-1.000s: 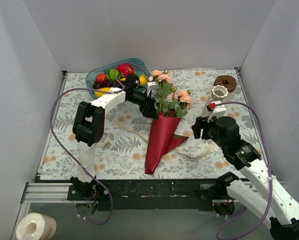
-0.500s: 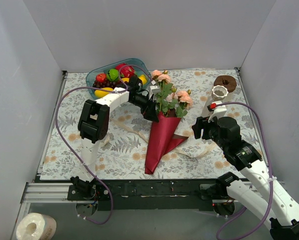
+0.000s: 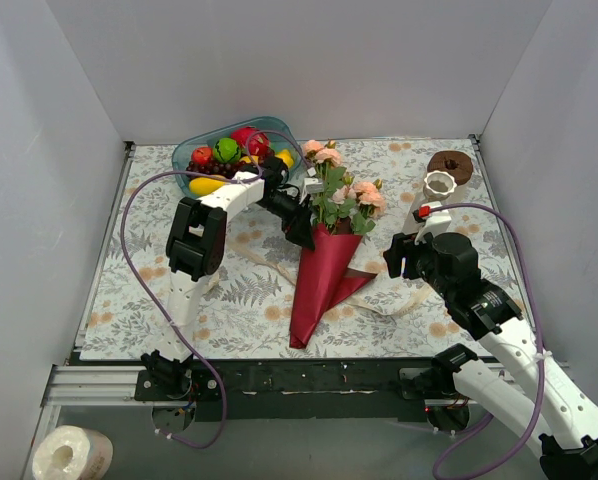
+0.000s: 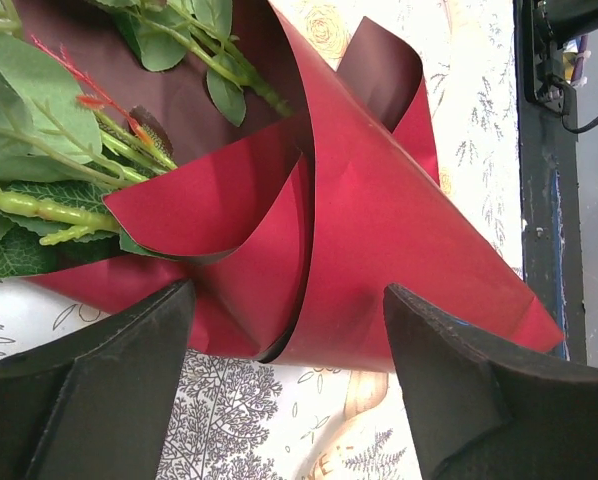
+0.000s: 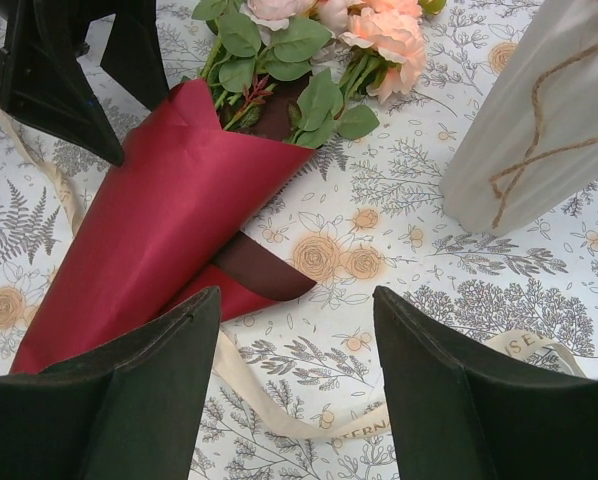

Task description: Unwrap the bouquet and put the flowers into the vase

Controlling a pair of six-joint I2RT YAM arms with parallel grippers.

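A maroon paper-cone bouquet of pink roses (image 3: 319, 272) lies tip-down at centre frame. The nearer left gripper (image 3: 301, 228), jaws spread and empty, hovers at its upper-left rim. The right gripper (image 3: 393, 262) gapes empty, apart at right.

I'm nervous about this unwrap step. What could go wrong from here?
The left fingers stand open at the loose edge of the paper, close to the stems; closing might pinch stems too and drag everything along. The fruit bowl sits close behind them.
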